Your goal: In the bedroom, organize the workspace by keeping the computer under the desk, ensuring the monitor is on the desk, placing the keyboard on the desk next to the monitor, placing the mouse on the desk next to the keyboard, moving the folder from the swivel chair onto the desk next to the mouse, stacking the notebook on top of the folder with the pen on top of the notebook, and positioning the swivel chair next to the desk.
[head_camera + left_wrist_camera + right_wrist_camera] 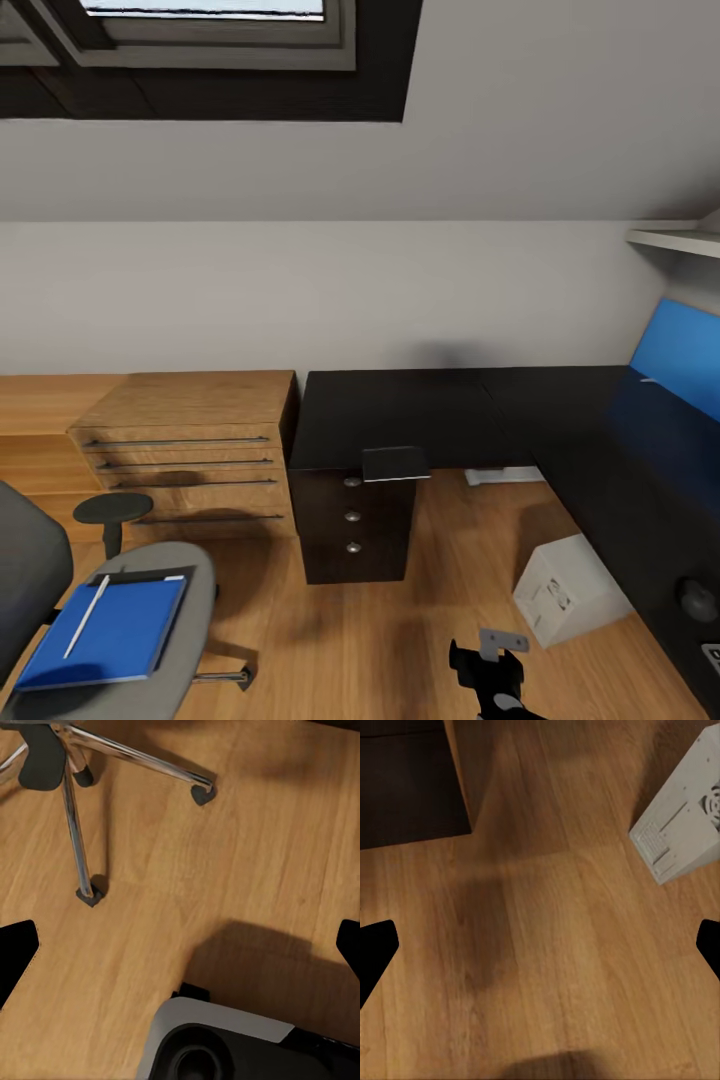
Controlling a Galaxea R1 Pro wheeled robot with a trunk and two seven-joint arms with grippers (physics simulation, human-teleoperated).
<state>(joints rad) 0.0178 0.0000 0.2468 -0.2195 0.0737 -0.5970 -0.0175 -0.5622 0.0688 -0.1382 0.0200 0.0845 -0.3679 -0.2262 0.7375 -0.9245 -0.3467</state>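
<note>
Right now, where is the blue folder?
In the head view the folder lies at lower left on the chair seat, a pen lying on top of it.

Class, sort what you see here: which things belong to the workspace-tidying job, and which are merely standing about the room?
Belong to the job:
swivel chair
folder
notebook
pen
desk
computer
mouse

Standing about:
wooden drawer chest
skylight
wall shelf
</note>
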